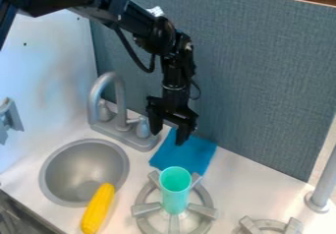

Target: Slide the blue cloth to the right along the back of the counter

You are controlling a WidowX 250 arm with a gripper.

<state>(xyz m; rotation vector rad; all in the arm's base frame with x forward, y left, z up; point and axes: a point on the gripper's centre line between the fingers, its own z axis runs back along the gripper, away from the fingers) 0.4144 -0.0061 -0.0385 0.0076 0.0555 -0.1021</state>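
Camera view. Hand (170, 135), black: fingers spread, a gap between them, nothing gripped; tips at the blue cloth (179, 155), contact cannot be told. Cloth: flat on the white surface (246, 189), behind the green cup (175, 201). Cup: upright on the grey burner (146, 209). Yellow corn (97, 211): across the rim of the sink (78, 166). Grey faucet (119, 95): left of the hand.

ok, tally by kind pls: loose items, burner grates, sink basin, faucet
Cup: 1
Blue cloth: 1
Yellow corn cob: 1
Burner grates: 2 (one under the cup, one cut by the bottom edge)
Sink basin: 1
Faucet: 1
Total: 7
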